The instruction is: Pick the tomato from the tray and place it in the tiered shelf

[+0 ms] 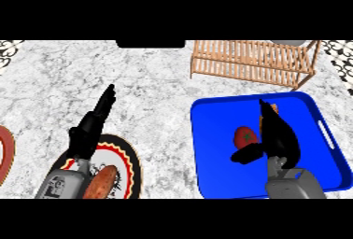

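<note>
Tomato [245, 136], round and red, lies on rectangular blue tray [214, 121].

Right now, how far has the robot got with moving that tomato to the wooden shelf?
Done: nothing yet; the tomato lies in the blue tray. In hand: the right hand is over the tray beside the tomato, fingers straight, thumb just below it, not closed round it. Left: grasping, lifting and carrying it to the tiered shelf beyond the tray. The left hand rests open at the left.
</note>
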{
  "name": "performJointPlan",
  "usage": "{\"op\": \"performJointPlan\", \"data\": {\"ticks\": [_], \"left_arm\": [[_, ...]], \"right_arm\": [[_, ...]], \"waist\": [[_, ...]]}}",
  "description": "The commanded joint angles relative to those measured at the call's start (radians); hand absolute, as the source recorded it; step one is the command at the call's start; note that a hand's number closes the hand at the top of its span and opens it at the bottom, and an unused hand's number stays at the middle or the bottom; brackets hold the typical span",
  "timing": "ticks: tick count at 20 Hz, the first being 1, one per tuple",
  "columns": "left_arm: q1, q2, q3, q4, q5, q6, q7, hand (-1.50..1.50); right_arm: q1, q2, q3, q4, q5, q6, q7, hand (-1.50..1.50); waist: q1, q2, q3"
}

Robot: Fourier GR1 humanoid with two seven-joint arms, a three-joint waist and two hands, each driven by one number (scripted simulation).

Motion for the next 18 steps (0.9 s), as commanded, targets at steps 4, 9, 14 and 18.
{"op": "performJointPlan", "data": {"ticks": [4,9,14,18], "left_arm": [[0.026,-0.032,0.03,0.018,-0.027,-0.035,-0.036,0.0],[0.03,-0.039,0.032,-0.047,-0.04,-0.036,0.028,0.0],[0.017,-0.046,0.061,0.078,-0.059,-0.046,-0.085,0.0],[0.033,-0.063,0.054,-0.017,-0.064,-0.038,-0.031,0.0]], "right_arm": [[-0.027,0.023,-0.068,0.043,-0.01,0.043,-0.045,-1.5],[0.068,0.089,0.03,0.059,0.073,-0.02,-0.038,-1.5],[0.055,0.008,-0.001,0.065,0.043,0.076,-0.136,1.5],[0.069,0.026,0.022,0.145,0.128,-0.021,-0.19,1.5]], "waist": [[0.0,0.0,0.0],[0.0,-0.001,0.0],[-0.003,0.0,0.0],[0.001,0.0,0.0]]}}
